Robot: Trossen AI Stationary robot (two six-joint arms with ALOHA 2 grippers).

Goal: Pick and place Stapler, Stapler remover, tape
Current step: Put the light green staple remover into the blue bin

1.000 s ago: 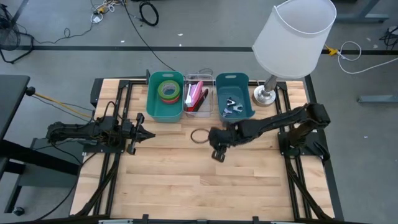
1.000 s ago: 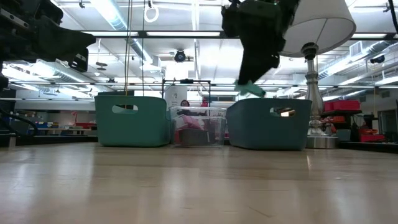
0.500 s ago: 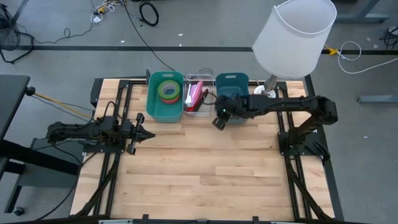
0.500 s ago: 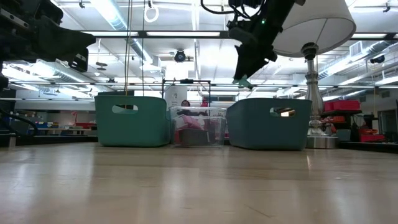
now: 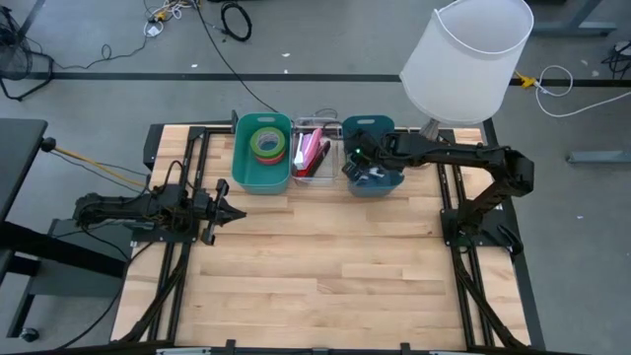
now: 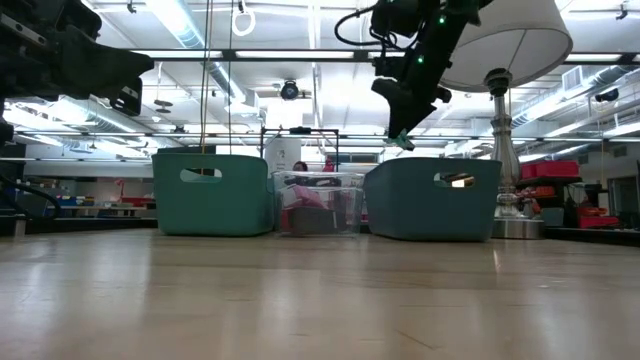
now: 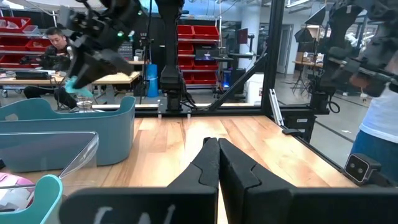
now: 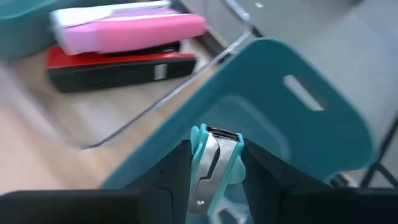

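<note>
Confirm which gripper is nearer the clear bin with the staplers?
Right. The right gripper hangs over the teal bin right beside the clear bin, holding a stapler remover. The left gripper waits farther off, shut.

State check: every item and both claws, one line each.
Right claw: shut on teal staple remover, above blue bin.
Left claw: shut, empty, waiting at table's left.
Tape rolls: stacked in green bin.
Pink stapler and red stapler: lying in clear tray.

teal stapler remover (image 8: 214, 163), pink stapler (image 8: 127, 32)
</note>
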